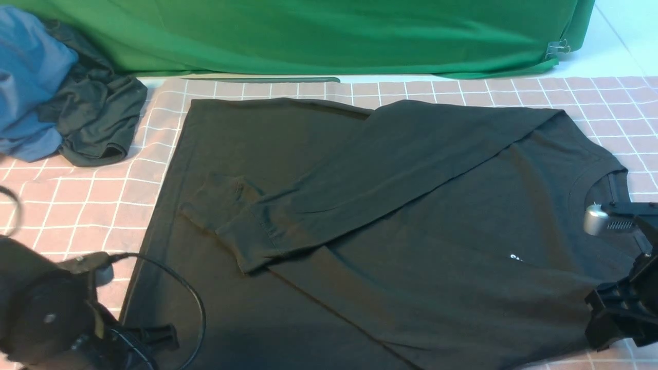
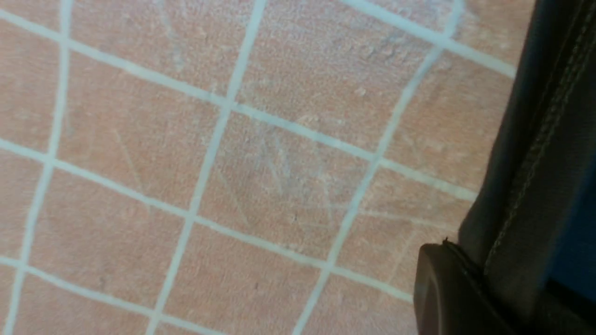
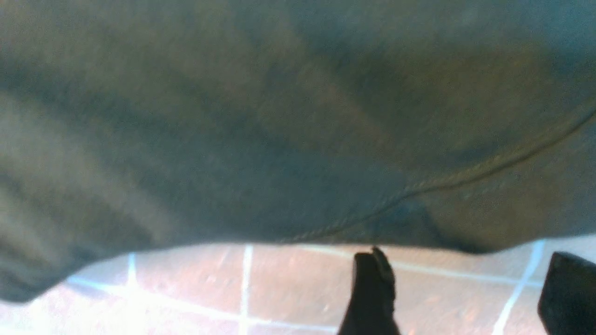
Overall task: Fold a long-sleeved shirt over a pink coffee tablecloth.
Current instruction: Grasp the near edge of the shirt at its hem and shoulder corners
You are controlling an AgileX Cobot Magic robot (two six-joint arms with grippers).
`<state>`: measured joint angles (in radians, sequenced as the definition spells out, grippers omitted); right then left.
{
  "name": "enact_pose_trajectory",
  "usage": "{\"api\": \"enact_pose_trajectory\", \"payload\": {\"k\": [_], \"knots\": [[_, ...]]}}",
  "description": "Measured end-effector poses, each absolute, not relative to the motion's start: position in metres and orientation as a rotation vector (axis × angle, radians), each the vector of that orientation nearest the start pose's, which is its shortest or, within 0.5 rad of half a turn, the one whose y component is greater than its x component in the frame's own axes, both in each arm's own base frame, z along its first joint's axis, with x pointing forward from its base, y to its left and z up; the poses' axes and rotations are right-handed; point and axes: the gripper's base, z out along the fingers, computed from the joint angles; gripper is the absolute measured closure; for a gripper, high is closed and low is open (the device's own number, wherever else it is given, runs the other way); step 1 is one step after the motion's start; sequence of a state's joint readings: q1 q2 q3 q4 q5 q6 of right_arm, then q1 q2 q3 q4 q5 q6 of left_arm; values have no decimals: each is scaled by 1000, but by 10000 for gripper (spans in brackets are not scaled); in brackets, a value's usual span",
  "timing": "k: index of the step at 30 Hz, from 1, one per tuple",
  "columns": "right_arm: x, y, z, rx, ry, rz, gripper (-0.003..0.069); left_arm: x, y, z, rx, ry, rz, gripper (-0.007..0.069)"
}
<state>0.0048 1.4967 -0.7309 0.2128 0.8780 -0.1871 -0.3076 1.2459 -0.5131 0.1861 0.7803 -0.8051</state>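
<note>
Nearest to me, low at the left of the front view, sat the left gripper point(image 1: 154, 336), at the near hem corner of the long-sleeved shirt point(image 1: 411, 231). Its wrist camera showed only one of its fingers point(image 2: 442, 288), right against the stitched hem. The other finger was hidden, so I could not tell whether it was clenched on the fabric or merely beside it.

Farther back on the left, a blue garment point(image 1: 25, 77) and a dark grey-green garment point(image 1: 97, 118) lay heaped at the edge of the pink coffee tablecloth point(image 1: 77, 205), apart from the work. A green cloth point(image 1: 308, 36) ran along the back.

The shirt lay flat on the tablecloth across the middle of the tabletop, hem to the left and collar point(image 1: 601, 174) to the right, with its small white logo point(image 1: 515, 257) facing up. One sleeve point(image 1: 360, 174) was already folded diagonally across the body, its cuff ending near the hem side. A second cuff-like shape peeked out from under it, though I could not be sure it was the other sleeve.

At the right, the right gripper point(image 3: 465, 256) was released. Its two fingers stood well apart over bare tablecloth just short of the shirt's near edge, holding nothing.

I judged the sleeve stage done or nearly so. The body was unfolded, so the main folds were left to do, and both grippers looked placed along the near edge to begin them.
</note>
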Motion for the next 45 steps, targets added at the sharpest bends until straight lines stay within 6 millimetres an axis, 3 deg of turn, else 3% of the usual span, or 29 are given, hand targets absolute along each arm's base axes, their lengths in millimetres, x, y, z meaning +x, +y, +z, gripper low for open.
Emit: {"api": "enact_pose_trajectory", "payload": {"k": [6, 12, 20, 24, 32, 39, 40, 45], "knots": [[229, 34, 178, -148, 3086, 253, 158, 162, -38, 202, -553, 2828, 23, 578], [229, 44, 178, -201, 3068, 250, 158, 160, -38, 203, -557, 2825, 21, 578], [212, 90, 177, -856, 2982, 209, 158, 162, -39, 204, -549, 2809, 4, 578], [212, 102, 177, -1034, 2872, 122, 158, 162, -39, 204, -547, 2809, 3, 578], [214, 107, 175, -1129, 2792, 85, 158, 162, -39, 204, -518, 2809, 1, 578], [220, 109, 156, -1180, 2829, 67, 164, 163, -39, 204, -508, 2806, -4, 578], [221, 109, 155, -1180, 2826, 66, 174, 163, -39, 204, -508, 2805, -5, 578], [224, 109, 156, -1175, 2789, 48, 516, 165, -44, 206, -553, 2790, -88, 578]]}}
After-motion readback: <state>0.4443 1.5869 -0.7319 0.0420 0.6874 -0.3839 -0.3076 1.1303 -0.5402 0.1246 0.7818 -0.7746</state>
